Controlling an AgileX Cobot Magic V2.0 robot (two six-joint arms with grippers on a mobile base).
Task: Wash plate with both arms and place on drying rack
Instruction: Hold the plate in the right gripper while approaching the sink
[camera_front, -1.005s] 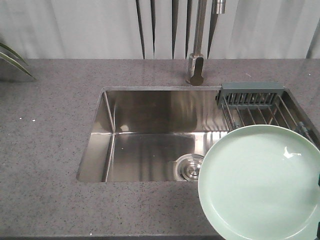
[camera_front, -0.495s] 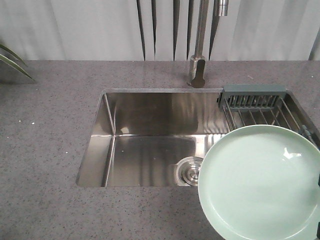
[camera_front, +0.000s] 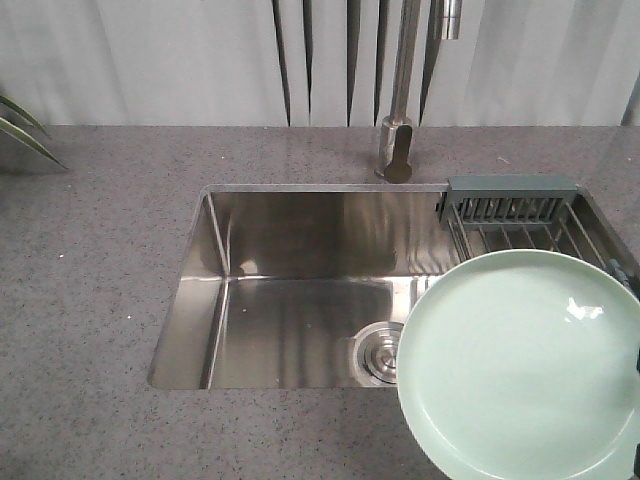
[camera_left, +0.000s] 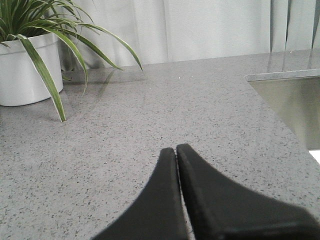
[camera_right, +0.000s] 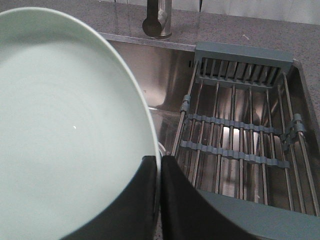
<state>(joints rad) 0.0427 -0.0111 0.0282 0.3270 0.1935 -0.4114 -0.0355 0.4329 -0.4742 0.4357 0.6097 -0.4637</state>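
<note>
Mint-green plate (camera_right: 70, 125), rim pinched in right claw (camera_right: 159, 162)

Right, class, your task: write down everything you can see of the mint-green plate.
The plate is round, shallow, pale mint-green, plain and glossy like glazed ceramic, with a low raised rim and one glint. Nothing lies on it. The right claw pinches its rim, holding it up over the right end of the sink, where it hides part of the drying rack in the front view.
</note>
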